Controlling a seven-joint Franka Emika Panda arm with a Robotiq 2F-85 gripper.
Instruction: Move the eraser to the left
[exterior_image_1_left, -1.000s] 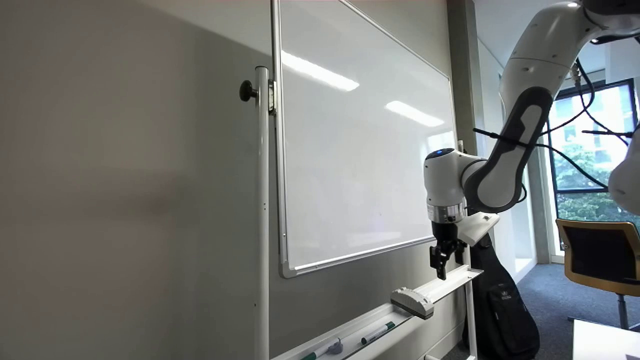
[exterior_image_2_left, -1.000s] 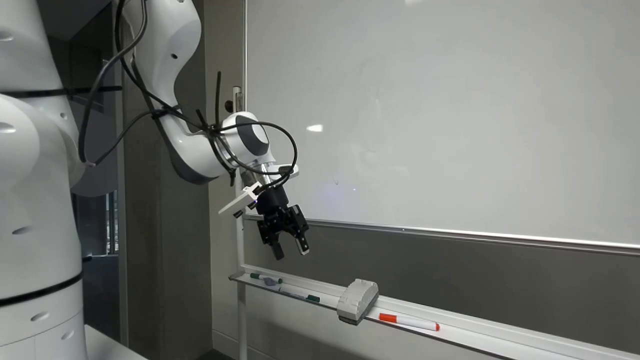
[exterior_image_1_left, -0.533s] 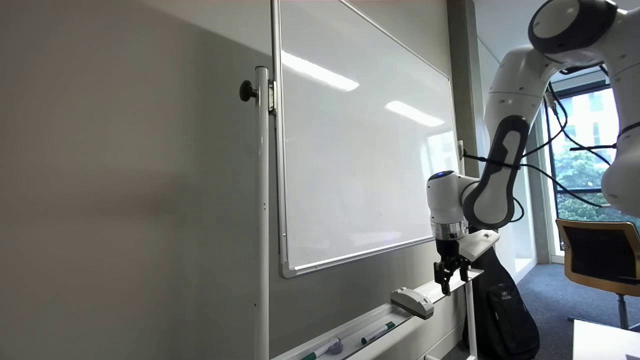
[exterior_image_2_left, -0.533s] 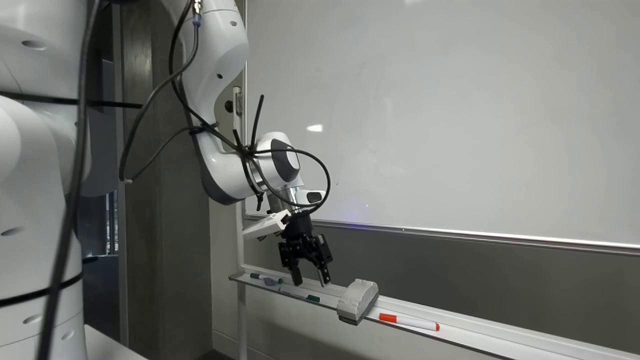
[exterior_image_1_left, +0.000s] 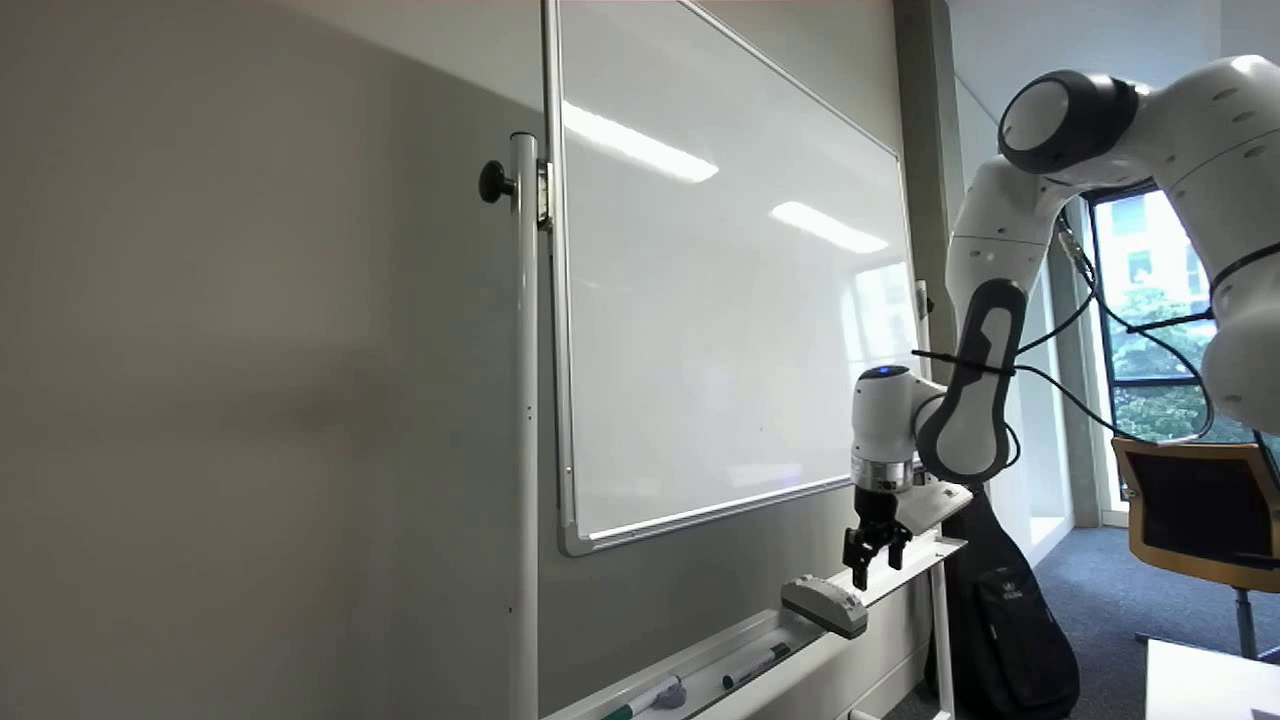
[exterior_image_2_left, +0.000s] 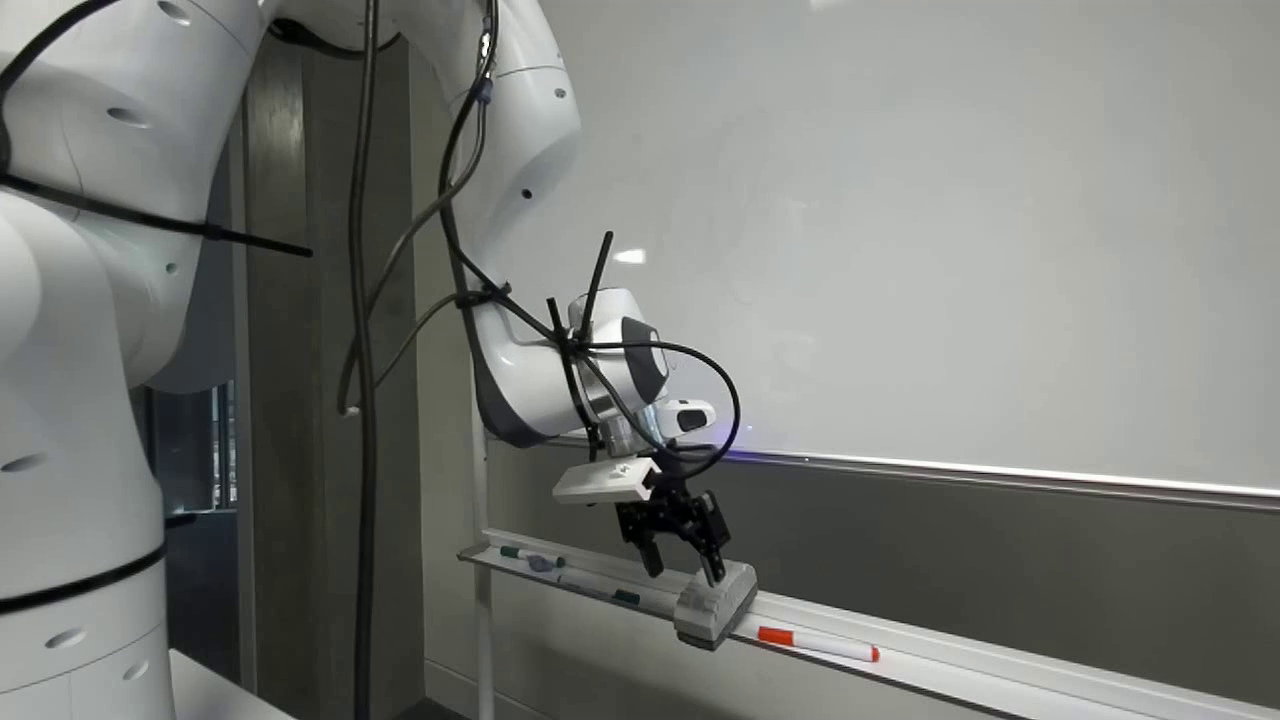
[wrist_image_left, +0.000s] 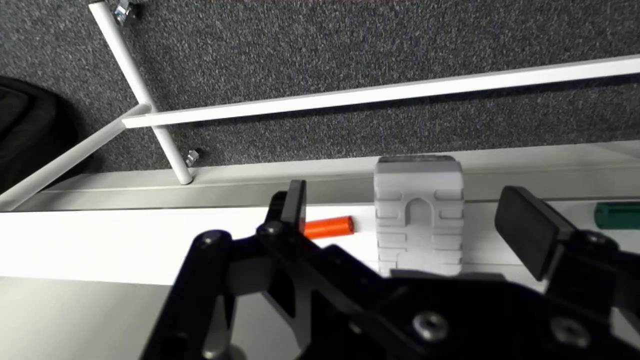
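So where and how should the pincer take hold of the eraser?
From above, I'd pinch the eraser by its long sides, around the middle. It lies crosswise on the tray, so those sides face along it, and the wrist view shows the open pincer lined up across them. The orange marker lies close on one side, so a finger might catch it.

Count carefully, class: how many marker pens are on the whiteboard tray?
3 visible: in an exterior view, an orange-capped marker lies just right of the eraser, a green-capped marker left of it, and a green-tipped marker farther left. More may be hidden.
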